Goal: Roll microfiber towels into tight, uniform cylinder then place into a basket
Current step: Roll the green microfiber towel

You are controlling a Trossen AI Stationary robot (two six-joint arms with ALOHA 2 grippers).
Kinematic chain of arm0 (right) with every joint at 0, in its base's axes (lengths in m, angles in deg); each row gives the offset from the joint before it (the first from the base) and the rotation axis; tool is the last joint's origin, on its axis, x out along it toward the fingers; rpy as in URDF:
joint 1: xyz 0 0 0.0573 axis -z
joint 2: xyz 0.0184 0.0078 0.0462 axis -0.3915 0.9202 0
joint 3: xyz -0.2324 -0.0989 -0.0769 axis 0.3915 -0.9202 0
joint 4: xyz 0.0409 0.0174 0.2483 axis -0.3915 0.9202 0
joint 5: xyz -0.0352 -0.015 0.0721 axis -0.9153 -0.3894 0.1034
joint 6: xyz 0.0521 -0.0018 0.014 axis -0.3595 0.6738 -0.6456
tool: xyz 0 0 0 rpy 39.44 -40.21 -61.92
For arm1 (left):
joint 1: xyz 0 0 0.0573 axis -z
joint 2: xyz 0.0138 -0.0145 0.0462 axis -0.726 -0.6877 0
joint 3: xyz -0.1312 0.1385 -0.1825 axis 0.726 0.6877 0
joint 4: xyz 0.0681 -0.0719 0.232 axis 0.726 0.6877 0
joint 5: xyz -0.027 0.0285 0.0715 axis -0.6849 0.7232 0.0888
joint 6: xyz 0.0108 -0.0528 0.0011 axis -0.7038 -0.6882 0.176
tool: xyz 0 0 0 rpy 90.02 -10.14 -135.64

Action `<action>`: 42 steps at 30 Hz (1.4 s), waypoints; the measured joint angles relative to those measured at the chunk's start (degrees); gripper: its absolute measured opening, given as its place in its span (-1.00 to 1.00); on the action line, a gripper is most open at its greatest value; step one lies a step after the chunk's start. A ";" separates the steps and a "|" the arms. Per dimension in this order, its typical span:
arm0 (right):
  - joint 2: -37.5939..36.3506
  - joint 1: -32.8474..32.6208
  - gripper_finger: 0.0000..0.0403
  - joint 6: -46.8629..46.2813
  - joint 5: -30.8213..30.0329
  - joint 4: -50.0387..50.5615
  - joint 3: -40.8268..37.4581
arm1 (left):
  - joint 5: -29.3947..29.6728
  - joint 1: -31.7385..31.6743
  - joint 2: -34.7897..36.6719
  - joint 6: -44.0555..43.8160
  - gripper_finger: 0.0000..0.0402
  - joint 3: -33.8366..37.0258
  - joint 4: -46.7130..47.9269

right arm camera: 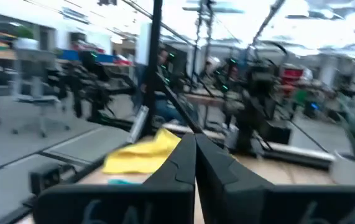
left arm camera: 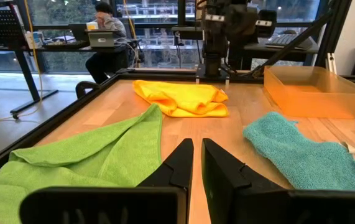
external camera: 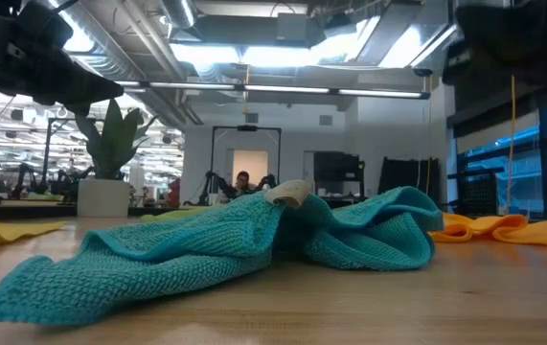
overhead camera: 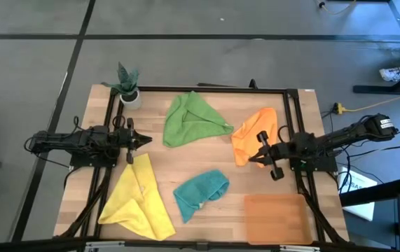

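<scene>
1. The left gripper (overhead camera: pixel 146 141) hangs over the wooden table (overhead camera: pixel 207 159) with its dark fingers (left arm camera: pixel 180 163) nearly together, a thin slit between them, holding nothing.
2. The right gripper (overhead camera: pixel 252 159) has its fingers pressed together and empty; its tip is at the inner edge of the crumpled orange microfiber towel (overhead camera: pixel 253 134), and whether it touches the cloth I cannot tell.
3. From the left gripper, the crumpled green microfiber towel (overhead camera: pixel 190 119) lies just ahead and to one side, the loosely folded yellow microfiber towel (overhead camera: pixel 139 198) close beneath and behind its tip, and the bunched teal microfiber towel (overhead camera: pixel 199 191) farther out toward the table's middle.
4. The shallow translucent orange-brown plastic basket (overhead camera: pixel 275 217) sits near the right arm's base, well apart from the left gripper and holding no towel.
5. None of the four towels is rolled yet, so the task looks to be at its start.
6. The right gripper is nearest the orange towel, whose long axis runs roughly across that gripper's reach; that towel would probably need spreading flat before rolling.
7. A small white pot with a green plant (overhead camera: pixel 129 89) stands at the far corner beyond the left gripper.
</scene>
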 joint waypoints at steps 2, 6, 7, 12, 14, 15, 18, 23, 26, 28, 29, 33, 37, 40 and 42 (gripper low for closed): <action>0.00 0.00 -0.98 0.62 2.80 0.62 1.75 | 0.00 -0.01 0.00 0.01 -0.87 0.00 0.01; 0.00 -0.02 -0.99 0.88 6.64 3.11 7.01 | 0.00 0.00 0.00 0.01 -0.87 0.00 0.00; 0.00 -0.02 -0.99 0.98 7.28 4.88 8.68 | 0.00 -0.01 0.00 0.01 -0.87 0.02 0.01; 0.00 -0.04 -0.99 7.30 7.79 25.70 20.25 | 0.00 0.00 0.00 0.00 -0.87 0.00 0.01; 0.12 -0.04 -0.99 11.00 7.30 37.25 25.91 | 0.02 -0.01 0.00 0.01 -0.87 0.01 0.01; 0.13 -0.04 -0.99 12.31 6.78 42.08 28.58 | 0.02 0.01 0.00 0.00 -0.87 0.01 0.01; 0.11 -0.04 -0.99 15.27 5.26 53.56 35.37 | 0.00 0.01 0.00 0.01 -0.87 0.01 0.01; 0.09 -0.04 -0.99 18.79 5.24 61.91 41.31 | 0.00 0.00 0.00 0.00 -0.87 0.00 -0.01; 0.09 -0.04 -0.99 21.32 4.56 65.66 42.19 | 0.01 0.01 0.00 0.02 -0.87 0.01 0.01; 0.09 -0.04 -0.99 23.36 4.41 68.04 42.20 | 0.00 0.01 0.00 0.00 -0.87 0.00 0.00; 0.22 -0.02 -0.99 23.66 4.37 68.99 42.21 | 0.00 0.00 0.00 0.00 -0.87 0.02 0.00; 1.58 -0.04 -0.99 23.53 4.35 70.98 42.21 | 0.00 -0.01 0.00 0.01 -0.87 0.00 0.01; 3.76 -0.04 -0.99 23.32 4.34 71.45 42.21 | 0.01 0.01 0.00 0.00 -0.87 0.01 0.00; 5.55 -0.04 -0.99 23.19 4.30 71.28 42.21 | 0.02 0.01 0.00 0.02 -0.87 0.02 -0.01; 6.64 -0.03 -0.99 23.26 4.18 71.14 42.21 | 0.02 0.01 0.00 0.02 -0.87 0.00 -0.01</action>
